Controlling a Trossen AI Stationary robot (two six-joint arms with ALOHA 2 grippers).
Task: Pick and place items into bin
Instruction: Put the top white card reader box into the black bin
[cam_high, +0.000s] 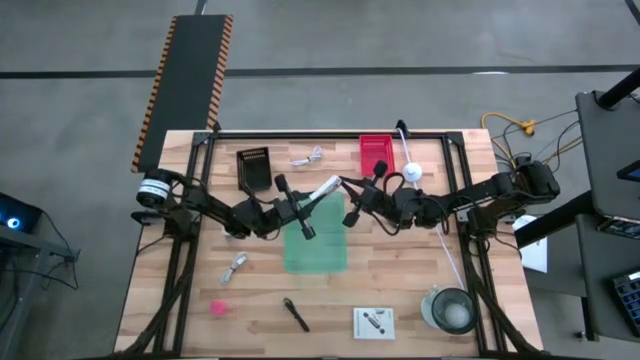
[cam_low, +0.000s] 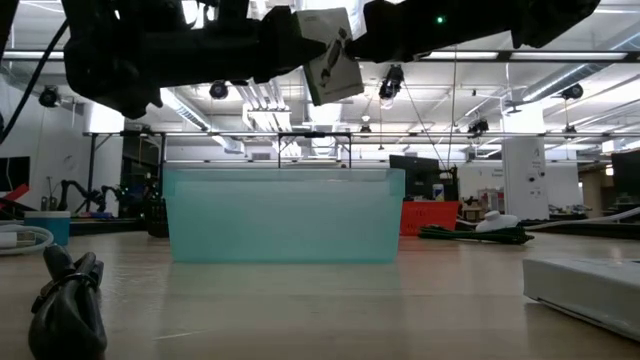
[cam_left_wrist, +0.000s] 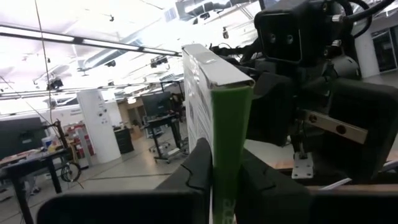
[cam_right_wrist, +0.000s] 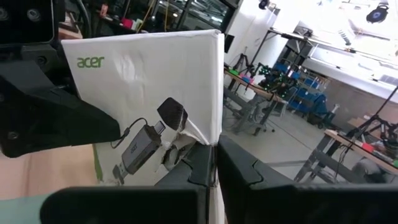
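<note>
While both grippers, left (cam_high: 300, 210) and right (cam_high: 352, 212), have jaws clamped on the white packet (cam_high: 326, 189) above the green bin (cam_high: 315, 240), uneven release could twist it, dropping it onto the bench (cam_high: 400, 290).
</note>
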